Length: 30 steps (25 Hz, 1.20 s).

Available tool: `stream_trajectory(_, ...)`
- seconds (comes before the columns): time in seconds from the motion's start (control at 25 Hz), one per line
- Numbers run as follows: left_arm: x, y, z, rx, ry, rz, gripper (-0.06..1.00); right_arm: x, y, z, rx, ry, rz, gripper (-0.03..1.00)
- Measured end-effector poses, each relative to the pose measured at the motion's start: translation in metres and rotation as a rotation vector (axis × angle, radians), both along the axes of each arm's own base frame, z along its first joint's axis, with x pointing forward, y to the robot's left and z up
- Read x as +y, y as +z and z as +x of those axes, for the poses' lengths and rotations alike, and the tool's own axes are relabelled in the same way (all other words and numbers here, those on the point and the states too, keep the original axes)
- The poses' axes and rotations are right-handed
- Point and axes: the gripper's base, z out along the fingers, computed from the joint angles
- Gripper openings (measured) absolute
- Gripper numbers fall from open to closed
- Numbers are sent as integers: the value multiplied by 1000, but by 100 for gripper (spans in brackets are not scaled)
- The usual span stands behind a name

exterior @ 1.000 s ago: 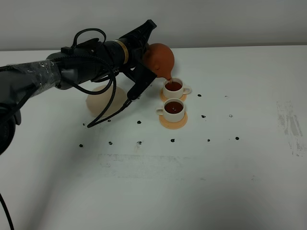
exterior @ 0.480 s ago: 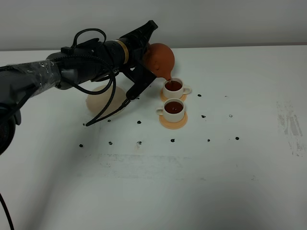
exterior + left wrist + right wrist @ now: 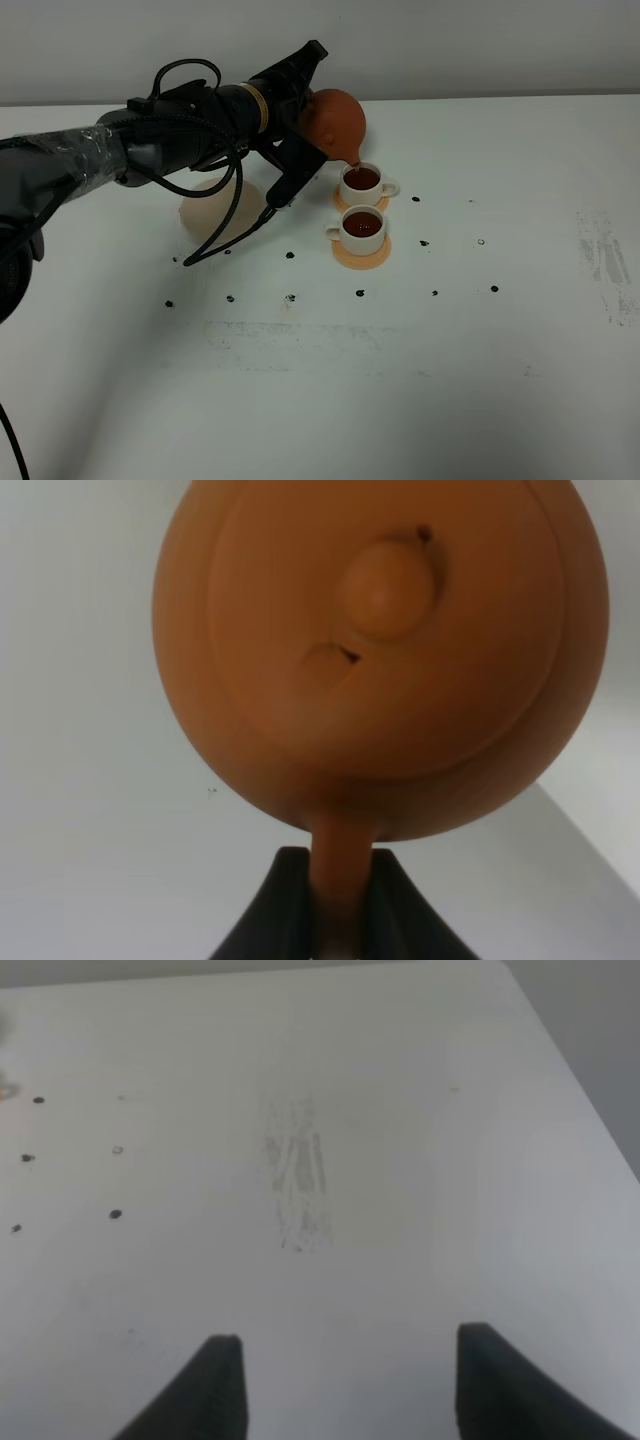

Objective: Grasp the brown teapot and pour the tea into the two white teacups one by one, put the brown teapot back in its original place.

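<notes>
Two cups: the two white teacups stand close together on orange coasters near the middle of the white tabletop (image 3: 480, 380), both showing dark tea inside.
Far cup: the rear teacup (image 3: 361, 184) sits directly under the spout, on its coaster (image 3: 340, 203).
Near cup: the front teacup (image 3: 362, 229) sits on its own coaster (image 3: 362, 256), just in front of the rear one.
Teapot: the brown teapot (image 3: 334, 122) is held in the air and tipped, spout down over the rear teacup; the left wrist view shows its knobbed lid (image 3: 385, 590) facing the camera.
Left pincer: the left pincer (image 3: 335, 905) is clamped on the teapot's handle, jaws pressed against either side of it.
Saucer: the beige saucer (image 3: 200, 212) lies bare on the tabletop beneath the left arm, apart from the cups.
Right pincer: the right pincer (image 3: 345, 1385) has its jaws spread wide over bare tabletop, gripping nothing.
</notes>
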Motion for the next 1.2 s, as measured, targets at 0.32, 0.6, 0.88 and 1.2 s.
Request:
stream_trajectory(0.32,2,0,0,78,91,-123,10,0,0,0,0,0,0,45)
stream_trajectory(0.6,6,3,1,127,166,-188,10,0,0,0,0,0,0,45)
stream_trajectory(0.88,9,20,-2,173,252,-316,10,0,0,0,0,0,0,45)
stream_trajectory(1.2,21,45,-13,279,409,-466,10,0,0,0,0,0,0,45)
